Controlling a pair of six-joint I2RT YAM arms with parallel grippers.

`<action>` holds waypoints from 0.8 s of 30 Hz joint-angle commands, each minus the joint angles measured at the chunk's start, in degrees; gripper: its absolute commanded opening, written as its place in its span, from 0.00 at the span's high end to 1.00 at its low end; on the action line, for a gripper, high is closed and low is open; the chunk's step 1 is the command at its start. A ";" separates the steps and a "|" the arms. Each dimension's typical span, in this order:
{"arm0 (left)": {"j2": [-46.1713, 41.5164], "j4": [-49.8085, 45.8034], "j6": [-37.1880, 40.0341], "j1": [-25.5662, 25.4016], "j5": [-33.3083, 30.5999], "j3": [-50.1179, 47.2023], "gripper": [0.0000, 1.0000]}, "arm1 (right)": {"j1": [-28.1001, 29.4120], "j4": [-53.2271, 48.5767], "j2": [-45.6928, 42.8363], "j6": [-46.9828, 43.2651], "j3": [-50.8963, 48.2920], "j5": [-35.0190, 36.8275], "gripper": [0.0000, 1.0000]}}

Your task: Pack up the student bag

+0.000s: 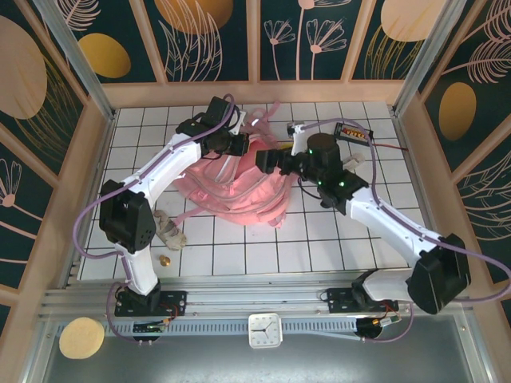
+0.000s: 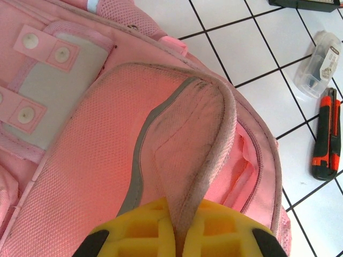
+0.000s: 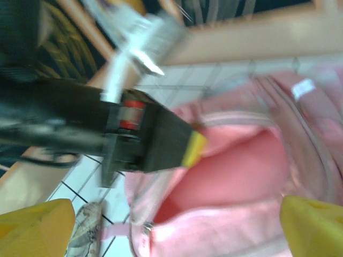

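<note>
From above, the student bag [image 1: 235, 195] is lying on the white tiled table [image 1: 239, 257]. The left gripper [image 1: 235, 145] is reaching down onto the bag's far edge. The right gripper [image 1: 263, 159] is hovering just beside it, over the bag's far right part. From this height I cannot tell how either pair of fingers is standing. A crumpled beige thing [image 1: 169, 231] is lying just off the bag's near left side, and a small gold-coloured thing [image 1: 165, 260] is sitting a little nearer than that. A dark box with orange marks [image 1: 351, 132] is lying well beyond the bag's far right corner.

In the left wrist view, the left gripper's yellow fingers [image 2: 134, 235] are pressing together on a grey-edged mesh flap of the bag, which is rising folded between them. Off the bag's right side, an orange-and-black utility knife [image 2: 326, 136] and a clear plastic packet [image 2: 317, 64] are lying on the tiles, close to each other and apart from the bag.

The right wrist view is blurring heavily. The right gripper's yellow fingertips [image 3: 32, 227] are standing wide apart, gripping nothing, above the bag's gaping mouth. The left gripper is coming in from the left and is holding the mouth's rim.
</note>
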 commanded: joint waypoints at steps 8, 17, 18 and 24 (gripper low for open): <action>-1.21 5.00 1.74 0.62 -0.73 -0.26 1.00 | -25.75 -34.90 11.09 16.28 7.21 10.73 0.08; -1.59 5.28 1.12 0.60 0.70 -1.37 1.00 | -34.67 -38.66 28.02 13.20 19.36 12.19 0.07; -1.67 5.33 1.12 0.62 0.76 -1.62 1.00 | -34.82 -39.37 29.63 12.99 20.87 13.47 0.07; -2.27 6.05 0.51 0.62 1.65 -3.68 1.00 | -35.26 -40.24 38.25 13.49 27.65 15.58 0.07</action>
